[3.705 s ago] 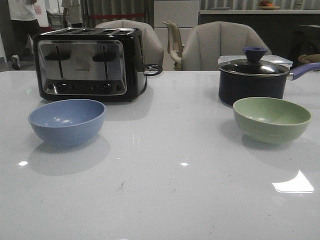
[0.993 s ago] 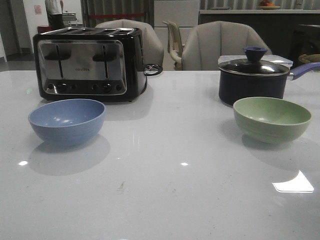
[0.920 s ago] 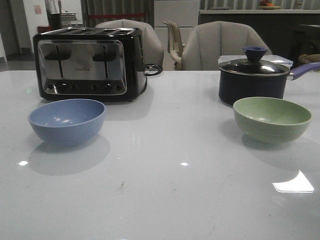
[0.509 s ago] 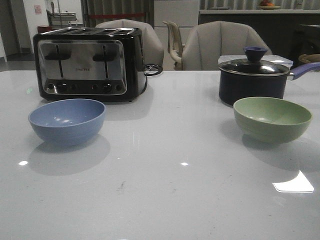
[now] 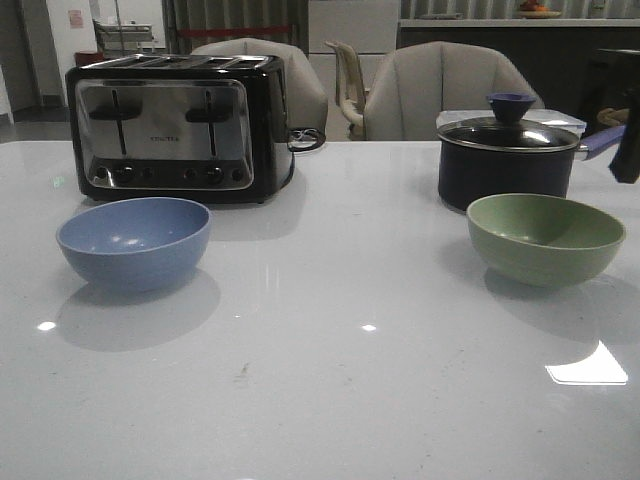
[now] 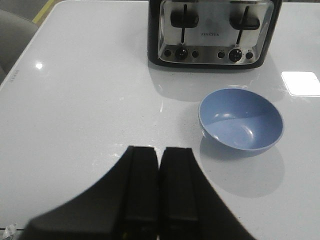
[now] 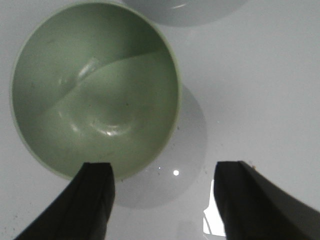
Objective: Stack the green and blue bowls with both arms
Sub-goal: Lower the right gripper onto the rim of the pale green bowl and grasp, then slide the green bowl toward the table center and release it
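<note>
The dusty blue bowl point(image 5: 134, 242) stands upright on the white table at the left, in front of the toaster. It also shows in the left wrist view point(image 6: 241, 125). The sage green bowl point(image 5: 545, 238) stands at the right, in front of the saucepan. My left gripper point(image 6: 159, 150) is shut and empty, above bare table, apart from the blue bowl. My right gripper point(image 7: 165, 167) is open and empty above the green bowl point(image 7: 95, 85), one finger over its rim, the other over the table. Part of my right arm point(image 5: 627, 150) shows at the front view's right edge.
A black and chrome toaster point(image 5: 178, 125) stands behind the blue bowl. A dark lidded saucepan point(image 5: 508, 160) with a blue knob and handle stands just behind the green bowl. Chairs stand beyond the table's far edge.
A dark part of my right arm has come into the front view at the right edge, beside the saucepan. Both bowls stay where they were.
</note>
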You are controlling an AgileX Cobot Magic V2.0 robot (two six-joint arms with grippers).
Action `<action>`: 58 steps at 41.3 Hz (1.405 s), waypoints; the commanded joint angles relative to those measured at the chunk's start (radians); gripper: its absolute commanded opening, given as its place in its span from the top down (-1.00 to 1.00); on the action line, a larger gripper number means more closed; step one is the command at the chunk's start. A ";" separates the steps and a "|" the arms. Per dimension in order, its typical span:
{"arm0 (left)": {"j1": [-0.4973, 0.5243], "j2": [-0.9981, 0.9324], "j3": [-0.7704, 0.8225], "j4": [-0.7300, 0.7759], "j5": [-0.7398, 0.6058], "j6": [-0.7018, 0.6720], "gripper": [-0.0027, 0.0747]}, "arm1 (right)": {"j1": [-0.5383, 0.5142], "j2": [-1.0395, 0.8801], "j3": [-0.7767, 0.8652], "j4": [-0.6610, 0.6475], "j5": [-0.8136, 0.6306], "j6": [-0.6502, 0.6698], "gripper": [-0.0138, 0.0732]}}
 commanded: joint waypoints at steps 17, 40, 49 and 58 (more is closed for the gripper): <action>0.000 0.007 -0.034 -0.003 -0.074 -0.005 0.67 | -0.005 0.230 -0.199 0.039 -0.059 -0.038 -0.49; 0.000 0.007 -0.034 -0.003 -0.074 -0.005 0.67 | -0.004 0.241 -0.209 0.039 -0.056 -0.038 0.58; 0.000 0.007 -0.034 -0.003 -0.074 -0.005 0.67 | 0.049 0.166 -0.209 0.039 -0.041 -0.052 0.60; 0.000 0.007 -0.034 -0.003 -0.074 -0.005 0.67 | 0.210 0.106 -0.209 0.038 -0.030 -0.078 0.60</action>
